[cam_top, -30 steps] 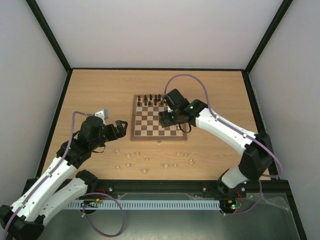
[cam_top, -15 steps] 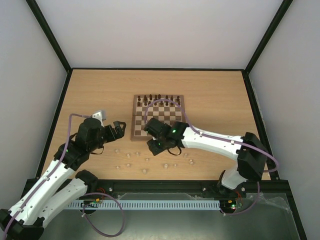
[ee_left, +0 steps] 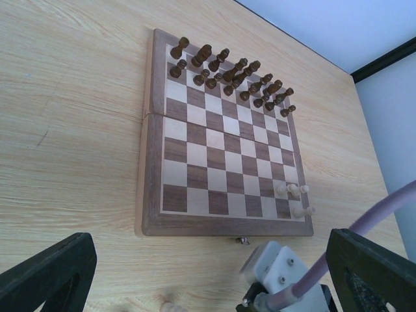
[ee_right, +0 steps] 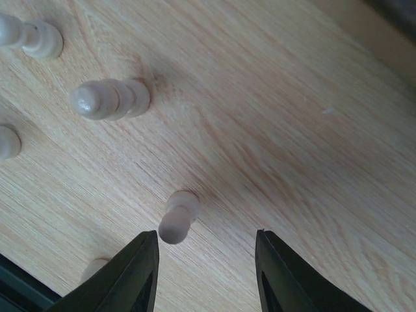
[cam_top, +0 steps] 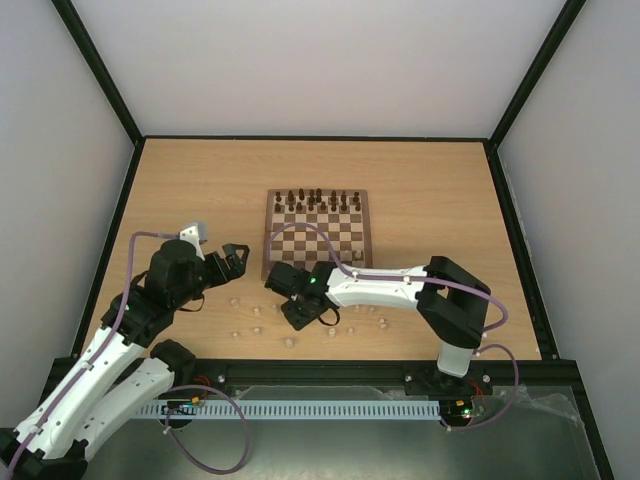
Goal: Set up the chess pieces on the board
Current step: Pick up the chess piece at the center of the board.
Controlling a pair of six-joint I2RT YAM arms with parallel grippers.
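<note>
- Pale chess pieces (ee_right: 177, 218) dot the desk (ee_right: 292, 130) around the right end effector (ee_right: 207, 244); one stands just ahead, jaws parted, empty.
- Right arm (cam_top: 390, 285) stretches low, leftward, just short of the board (cam_top: 316, 240).
- Left end effector (cam_top: 232, 258) hovers released, board ahead.

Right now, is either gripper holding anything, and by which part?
Nothing is held. The right gripper stands open over a loose pale piece; the left gripper is open and empty.

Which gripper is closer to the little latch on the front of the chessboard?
Right. The right gripper is over the table just in front of the latch, among loose pale pieces; the left gripper is off the chessboard's near-left corner, farther away.
</note>
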